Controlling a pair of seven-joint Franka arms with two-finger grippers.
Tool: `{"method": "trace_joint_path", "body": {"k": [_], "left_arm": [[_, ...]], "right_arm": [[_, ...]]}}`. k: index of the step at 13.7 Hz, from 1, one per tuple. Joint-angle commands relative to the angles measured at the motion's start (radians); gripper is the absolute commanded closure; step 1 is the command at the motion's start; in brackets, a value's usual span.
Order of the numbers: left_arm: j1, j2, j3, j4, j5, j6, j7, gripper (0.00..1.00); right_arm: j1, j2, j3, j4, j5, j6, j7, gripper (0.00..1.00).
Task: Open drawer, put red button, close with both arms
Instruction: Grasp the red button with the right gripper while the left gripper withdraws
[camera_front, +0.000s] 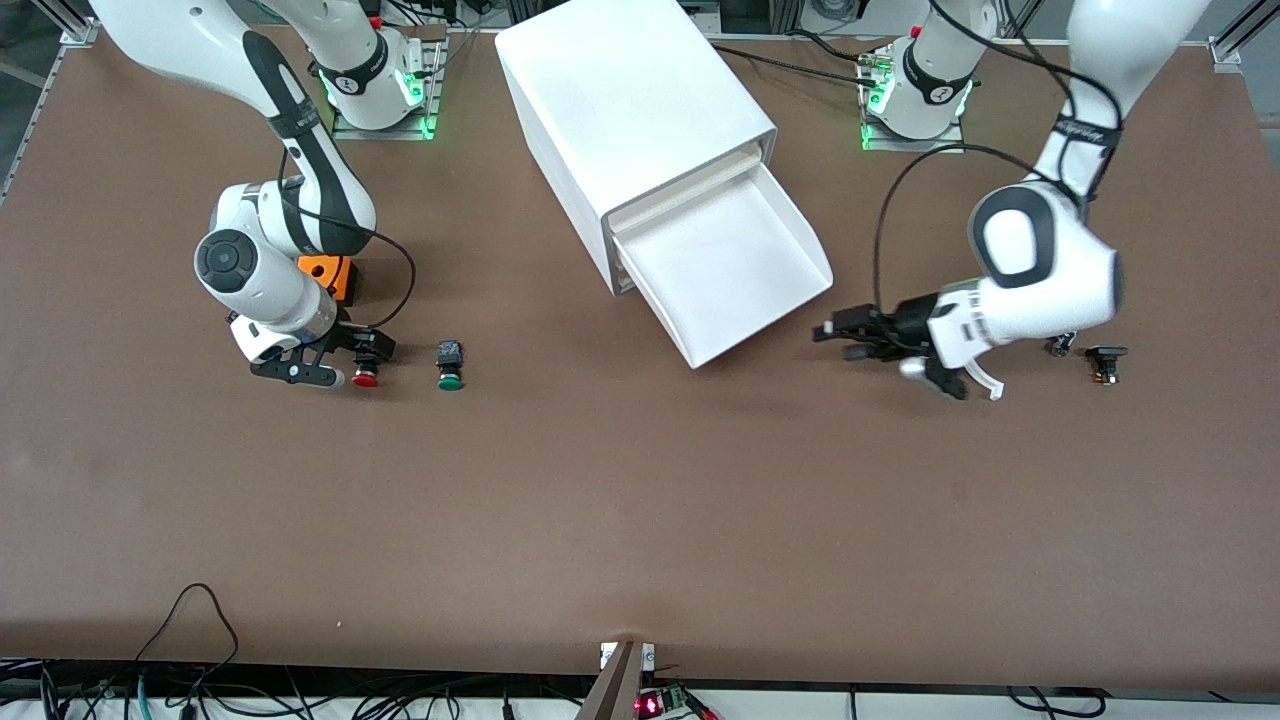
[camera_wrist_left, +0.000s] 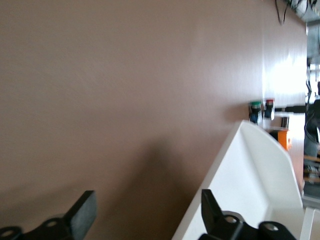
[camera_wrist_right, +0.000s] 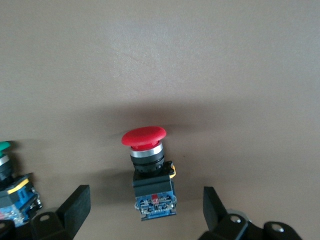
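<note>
The red button (camera_front: 365, 379) lies on its side on the table, its cap toward the front camera. My right gripper (camera_front: 345, 362) is low over it and open. In the right wrist view the red button (camera_wrist_right: 149, 167) lies between the open fingers (camera_wrist_right: 75, 206) of my right gripper (camera_wrist_right: 145, 206), which do not touch it. The drawer (camera_front: 745, 285) is pulled out of the white cabinet (camera_front: 630, 100) and holds nothing. My left gripper (camera_front: 836, 341) is open and empty over the table beside the drawer's front corner. In the left wrist view my left gripper (camera_wrist_left: 148, 212) shows with the drawer (camera_wrist_left: 250, 175) beside it.
A green-capped button (camera_front: 450, 375) lies beside the red one, toward the drawer; it also shows in the right wrist view (camera_wrist_right: 12, 192). An orange box (camera_front: 330, 275) sits by the right arm's wrist. Two small black parts (camera_front: 1105, 360) lie at the left arm's end.
</note>
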Motion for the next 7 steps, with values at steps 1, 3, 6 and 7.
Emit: {"method": "trace_joint_path", "body": {"k": [1, 3, 6, 7], "left_arm": [[0.027, -0.097, 0.013, 0.013, 0.036, -0.002, -0.014, 0.0], [0.026, -0.143, 0.087, 0.069, 0.238, -0.028, -0.017, 0.0], [0.02, -0.171, 0.162, 0.271, 0.476, -0.317, -0.064, 0.0], [0.021, -0.174, 0.17, 0.349, 0.556, -0.411, -0.098, 0.0]], "right_arm": [[-0.001, 0.017, 0.001, -0.011, 0.013, 0.025, -0.003, 0.0], [-0.001, 0.029, 0.001, -0.017, 0.013, 0.037, -0.003, 0.0], [-0.001, 0.039, 0.003, -0.026, 0.013, 0.043, -0.003, 0.03], [-0.001, 0.045, 0.003, -0.031, 0.011, 0.046, -0.005, 0.05]]}}
